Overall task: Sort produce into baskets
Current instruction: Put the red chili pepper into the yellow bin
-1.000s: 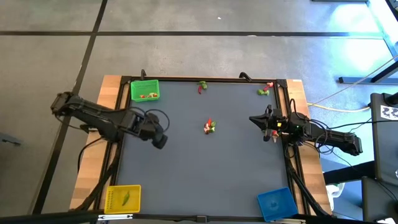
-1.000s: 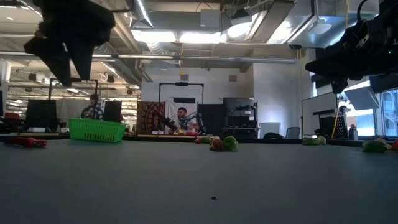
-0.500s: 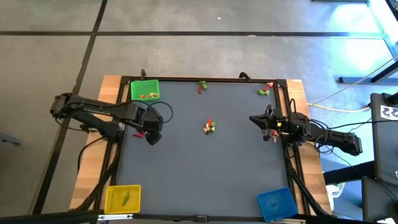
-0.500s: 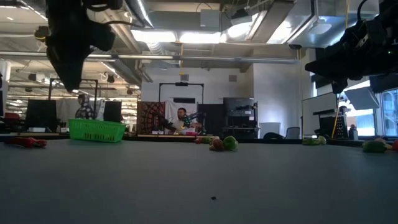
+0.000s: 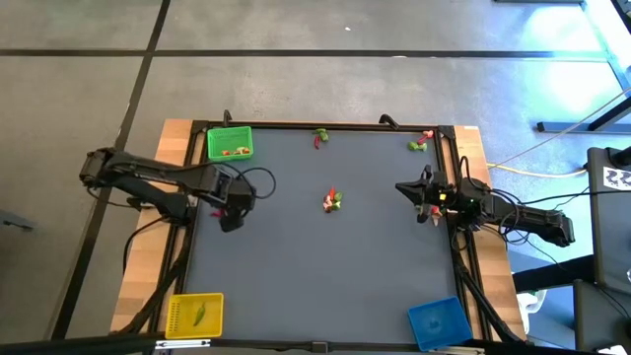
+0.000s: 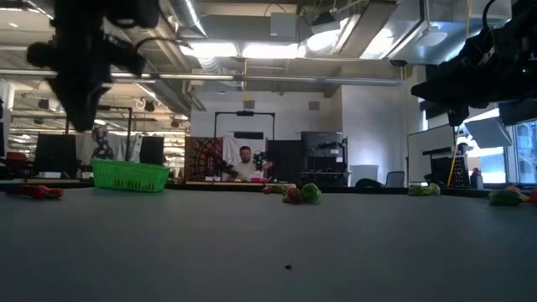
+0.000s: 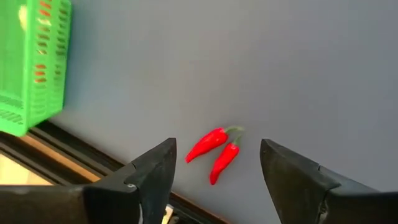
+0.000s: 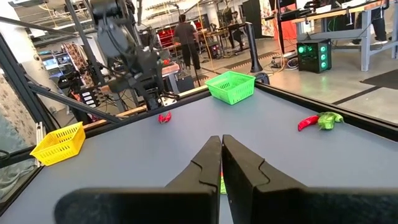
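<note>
Fingers (image 7: 155, 174) of the left gripper (image 7: 217, 177) stand wide apart, nothing between them — directly ahead of them two red chili peppers (image 7: 216, 149) lie side by side on the dark mat, near the mat's left edge. In the high view the left gripper (image 5: 231, 212) hangs over that same spot, below the green basket (image 5: 229, 143), with a speck of red just beside it. The green basket sits at the far left corner and holds a few red and pale pieces.

Right gripper (image 8: 221, 158) — fingers pressed together, holding nothing. It waits at the right edge of the mat (image 5: 419, 192), about level with the middle of the table.

Remaining produce, high view:
- small cluster of red and green pieces (image 5: 332, 200) at mat centre, well apart from both grippers
- red and green pieces (image 5: 320, 136) at the far edge, middle
- another red and green group (image 5: 421, 142) at the far right corner

Yellow basket (image 5: 195, 314) at the near left corner, one green piece inside. Blue basket (image 5: 438, 322) at the near right corner; contents not discernible.

Low view: green basket (image 6: 130, 176) stands on the table at left, the centre cluster (image 6: 300, 194) low on the table line. A person (image 6: 244, 164) sits in the room behind.
</note>
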